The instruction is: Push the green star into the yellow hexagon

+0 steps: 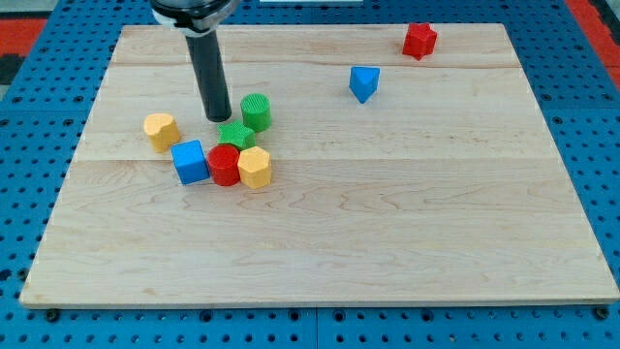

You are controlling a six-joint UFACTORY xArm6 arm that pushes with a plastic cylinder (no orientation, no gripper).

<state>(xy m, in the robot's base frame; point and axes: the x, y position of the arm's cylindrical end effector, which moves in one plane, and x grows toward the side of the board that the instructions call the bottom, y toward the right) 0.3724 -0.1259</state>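
Note:
The green star (pixel 235 136) lies left of the board's centre. It touches the yellow hexagon (pixel 254 167) just below and to its right. My tip (pixel 217 117) stands just above and left of the star, close to or touching it. A green cylinder (pixel 256 111) stands right of the tip, above the star. A red cylinder (pixel 224 165) sits below the star, against the hexagon's left side.
A blue cube (pixel 191 161) sits left of the red cylinder. A yellow block (pixel 161 129) lies further left. A blue triangular block (pixel 363 82) is right of centre near the top. A red star (pixel 419 40) is at the top right. The wooden board (pixel 387 223) rests on a blue pegboard.

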